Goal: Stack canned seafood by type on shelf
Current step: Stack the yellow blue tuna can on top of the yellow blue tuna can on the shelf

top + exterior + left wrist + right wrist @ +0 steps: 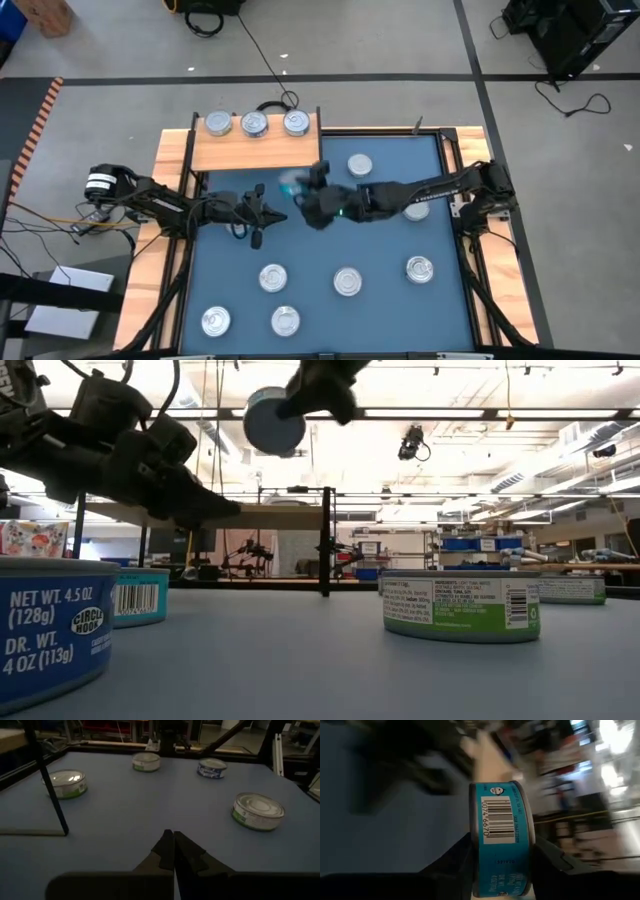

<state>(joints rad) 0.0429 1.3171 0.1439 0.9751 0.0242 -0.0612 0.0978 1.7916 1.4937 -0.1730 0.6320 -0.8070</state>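
My right gripper point(302, 190) hangs above the table's middle, just off the shelf's near edge, shut on a teal-labelled can point(502, 835). That can shows high up in the low view point(273, 420). The shelf point(250, 150), a light wood board, stands at the table's far left with three silver-lidded cans point(254, 124) in a row on it. Several more cans point(347, 282) stand on the blue tabletop. My left gripper point(173, 845) is shut on nothing, over the table left of the right gripper point(258, 212). My right gripper pinches the teal can between its two fingers point(454, 862), one on each flat face. The labelled side wall with its barcode point(497, 820) faces the wrist camera. The can is lifted clear of the table and tipped on edge, one flat face toward the near edge point(268, 422).
Cans stand at the table's near left point(215, 320), near middle point(286, 320), right point(420, 268) and far middle point(360, 165). One can point(415, 208) sits partly under the right arm. A thin black shelf leg point(50, 795) stands near my left gripper. Wooden rails point(470, 135) edge the table.
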